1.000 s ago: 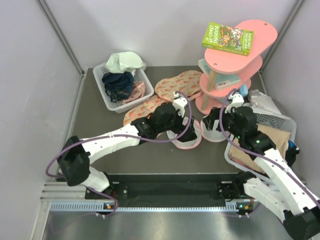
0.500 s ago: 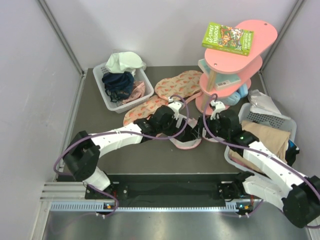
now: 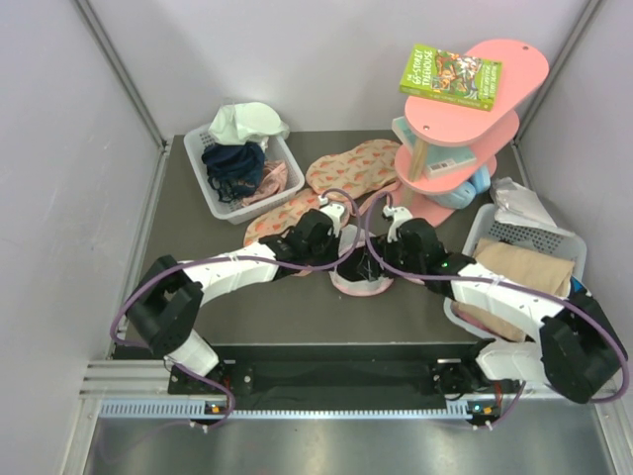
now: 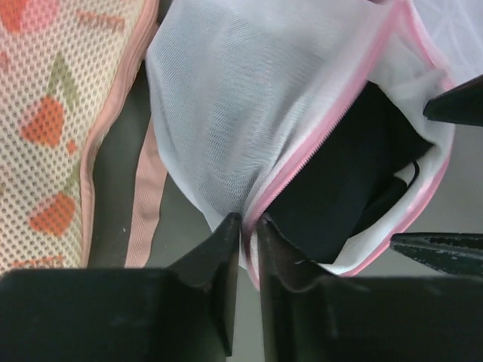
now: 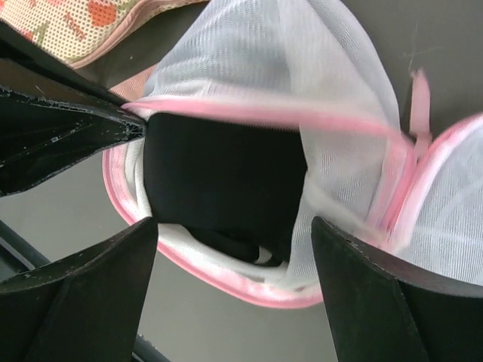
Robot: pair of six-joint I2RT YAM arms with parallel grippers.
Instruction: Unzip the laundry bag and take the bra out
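the laundry bag (image 3: 358,277) lies in the middle of the table (image 3: 297,317), just near of the fruit-print fabric pieces (image 3: 351,166) and between the two arms. its pink zip trim gapes in a wide mouth, so the unzipping looks done, or done enough to reach in. how far round the zip runs i cannot tell. the bra (image 5: 215,170) sits inside the pouch, black and bunched, with a thin strap showing at the rim. none of it is outside the mesh.

the left gripper (image 4: 243,226) is pinched narrow on the bag's pink edge at one side of the mouth, with trim and mesh caught between its fingers. i judge this is meant to steady the pouch and keep the mouth open. the right gripper (image 5: 234,226) is spread wide and holds nothing. its fingers hang at the opening, one to each side of the black cloth, and do not touch it as far as the wrist view shows.

what is left is the second half: close on the bra and draw it clear of the mesh.
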